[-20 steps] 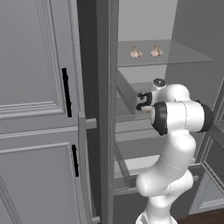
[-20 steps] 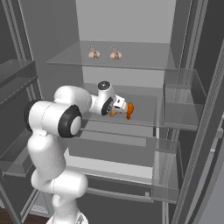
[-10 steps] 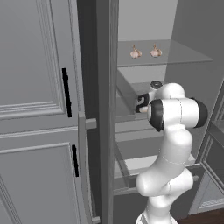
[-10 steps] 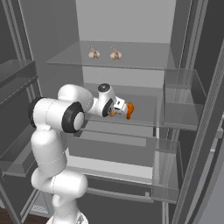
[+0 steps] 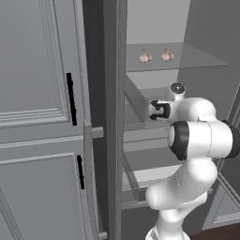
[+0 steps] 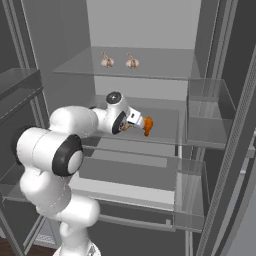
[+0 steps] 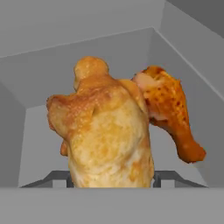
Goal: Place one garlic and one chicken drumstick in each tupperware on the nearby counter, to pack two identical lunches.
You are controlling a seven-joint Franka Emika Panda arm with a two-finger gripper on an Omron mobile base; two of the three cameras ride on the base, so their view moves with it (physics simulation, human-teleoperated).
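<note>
- Golden-brown and close up, one chicken drumstick (image 7: 107, 135) took the centre of the hand view, its fat end toward the camera, with the two dark fingertips (image 7: 162, 178) flanking its lower edge — apparently positioned for lifting out toward the tupperware.
- A second drumstick (image 7: 168, 113), more orange, leaned against the first at the upper right of that view, touching it, its narrow end pointing to the lower right.
- The gripper (image 6: 136, 121) sat at the centre of the right base view, reaching onto a middle glass shelf (image 6: 165, 134); its jaws stood partly closed around the near drumstick, though whether the grip was firm I cannot tell.
- Farther back, on the upper shelf (image 6: 150, 62), two garlic bulbs (image 6: 107, 61) (image 6: 132, 62) rested side by side, apart from each other — untouched, presumably to be fetched separately.
</note>
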